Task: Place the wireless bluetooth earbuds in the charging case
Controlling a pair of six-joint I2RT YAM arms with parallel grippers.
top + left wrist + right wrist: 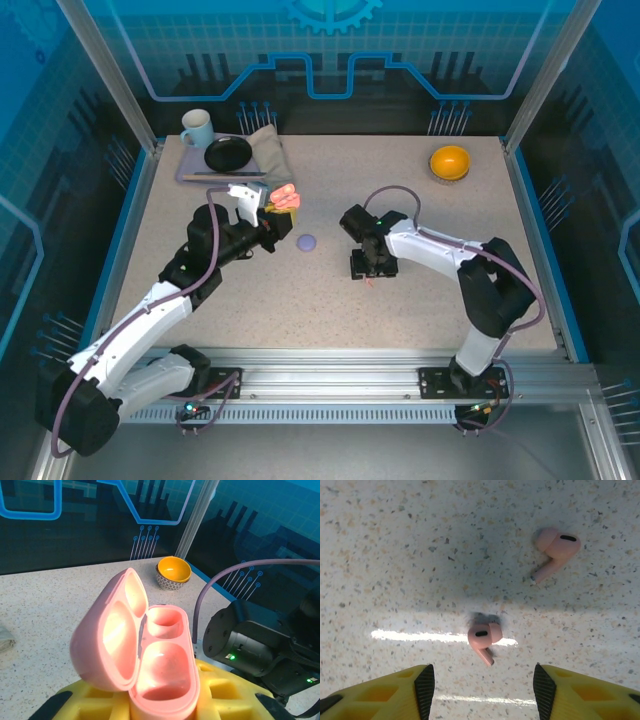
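two pink earbuds below open right tool; left tool clamps one pink case

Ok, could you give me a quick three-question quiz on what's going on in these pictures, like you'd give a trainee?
1. True or false: the lid of the pink rounded plastic charging case held by the left gripper is closed.
2. How many pink plastic earbuds lie on the speckled table beneath the right gripper? A) one B) two C) four
3. Fill in: the right gripper's jaws stand ___, with nothing between them.
Key: 1 false; 2 B; 3 open.
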